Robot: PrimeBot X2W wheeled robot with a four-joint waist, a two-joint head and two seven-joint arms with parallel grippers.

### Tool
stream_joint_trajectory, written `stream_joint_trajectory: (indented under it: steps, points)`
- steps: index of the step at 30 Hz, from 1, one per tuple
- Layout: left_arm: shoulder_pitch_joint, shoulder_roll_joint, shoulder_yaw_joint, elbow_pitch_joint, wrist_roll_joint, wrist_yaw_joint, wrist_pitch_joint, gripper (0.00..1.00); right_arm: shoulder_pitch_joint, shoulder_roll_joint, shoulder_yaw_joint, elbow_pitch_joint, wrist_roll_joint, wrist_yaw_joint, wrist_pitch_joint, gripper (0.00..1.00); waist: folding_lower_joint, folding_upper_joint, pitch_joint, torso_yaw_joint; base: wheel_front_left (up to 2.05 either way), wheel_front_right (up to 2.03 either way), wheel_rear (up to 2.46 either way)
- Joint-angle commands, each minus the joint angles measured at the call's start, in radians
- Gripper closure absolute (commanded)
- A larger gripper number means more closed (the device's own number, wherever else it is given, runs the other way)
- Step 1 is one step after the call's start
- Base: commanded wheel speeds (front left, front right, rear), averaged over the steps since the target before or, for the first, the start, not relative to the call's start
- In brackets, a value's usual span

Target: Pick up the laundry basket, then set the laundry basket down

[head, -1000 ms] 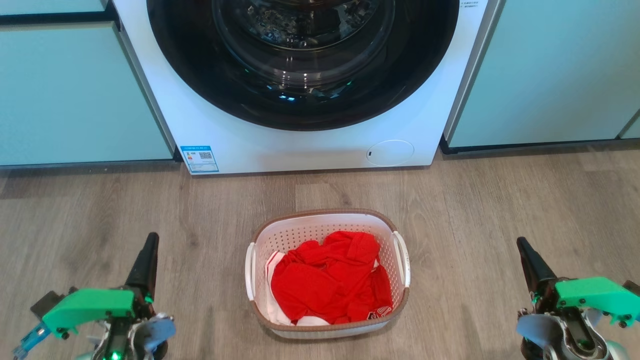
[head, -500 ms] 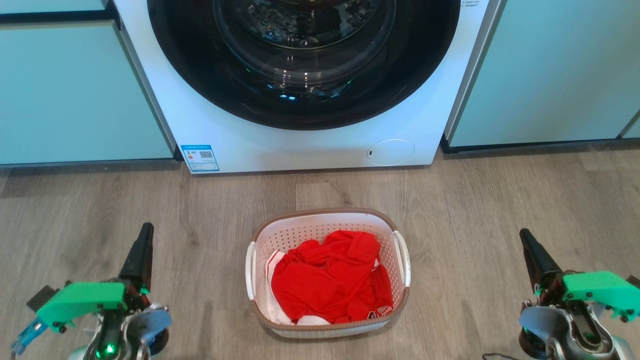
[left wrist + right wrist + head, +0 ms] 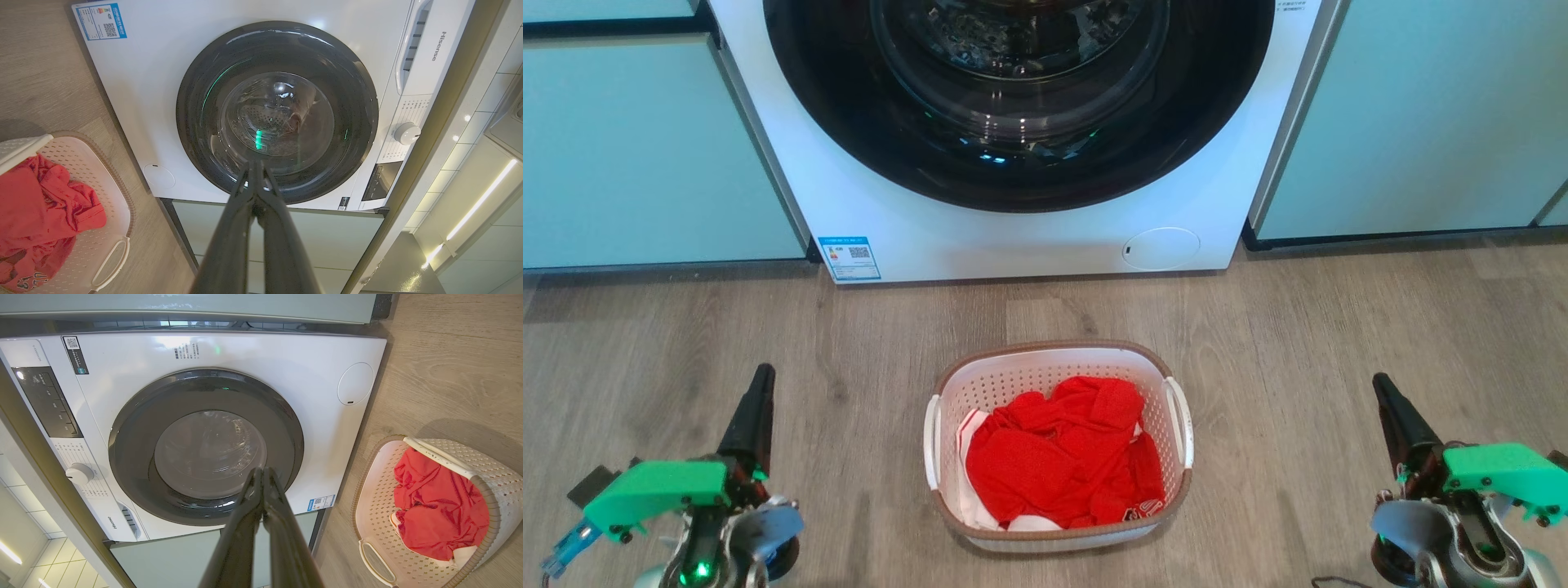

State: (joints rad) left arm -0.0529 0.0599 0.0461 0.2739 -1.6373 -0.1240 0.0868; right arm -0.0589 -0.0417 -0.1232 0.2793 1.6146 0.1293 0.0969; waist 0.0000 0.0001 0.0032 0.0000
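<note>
The laundry basket (image 3: 1029, 374) stands on the wood floor in front of the washing machine; it is white and perforated, with a brown rim and a white handle on each side. Red clothing (image 3: 1054, 457) lies inside it. My left gripper (image 3: 765, 374) is shut and empty, well to the basket's left. My right gripper (image 3: 1380, 382) is shut and empty too, well to its right. The left wrist view has the shut left gripper (image 3: 254, 165) pointing at the machine door, with the basket (image 3: 104, 179) at its left edge. In the right wrist view, the right gripper (image 3: 261, 471) is shut and the basket (image 3: 374, 490) sits lower right.
A white front-loading washing machine (image 3: 1029, 241) with a dark round door stands just behind the basket. Pale green cabinet fronts (image 3: 645, 163) flank it on both sides. Open wood floor (image 3: 866, 343) surrounds the basket on the left, right and front.
Both grippers have shifted slightly forward and outward from the basket over the last second, then held still. The basket has not moved.
</note>
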Motion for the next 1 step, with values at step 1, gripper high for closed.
stream_joint_trajectory:
  steps: [1]
  points:
    - [-0.053,0.010,0.040,-0.030,0.006,-0.007,0.004,1.00,-0.048,-0.016,0.020,-0.035,0.002,0.001,0.008,1.00,0.0000,-0.0001,0.000,0.000,0.00,0.00,0.00]
